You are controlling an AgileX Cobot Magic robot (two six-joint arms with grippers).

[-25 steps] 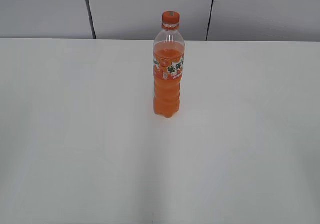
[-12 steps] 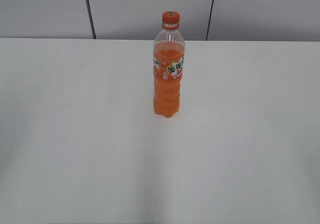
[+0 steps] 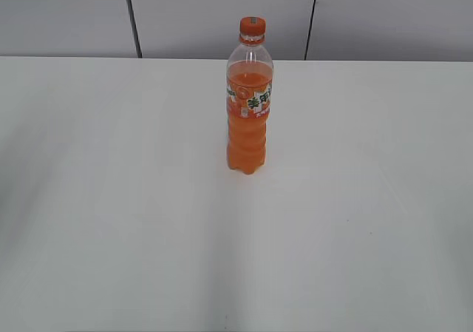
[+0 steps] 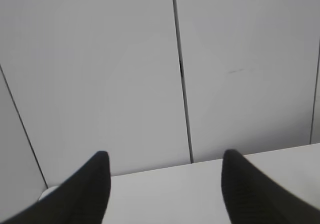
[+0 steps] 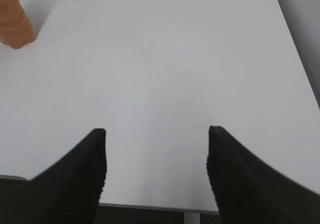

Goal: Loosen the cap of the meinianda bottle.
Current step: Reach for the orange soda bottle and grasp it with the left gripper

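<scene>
The meinianda bottle (image 3: 249,110) stands upright on the white table (image 3: 111,199), a little past its middle. It is clear plastic with orange drink and an orange-white-green label. The small orange cap (image 3: 252,26) sits on its neck. In the right wrist view only the bottle's ribbed base (image 5: 14,22) shows, at the top left corner. My left gripper (image 4: 165,156) is open and empty, facing the back wall over the table's far edge. My right gripper (image 5: 156,131) is open and empty above the table's near edge, well to the right of the bottle. Neither gripper shows in the exterior view.
A grey panelled wall (image 3: 222,14) with dark seams runs behind the table. The table's right edge (image 5: 295,59) and near edge (image 5: 150,206) show in the right wrist view.
</scene>
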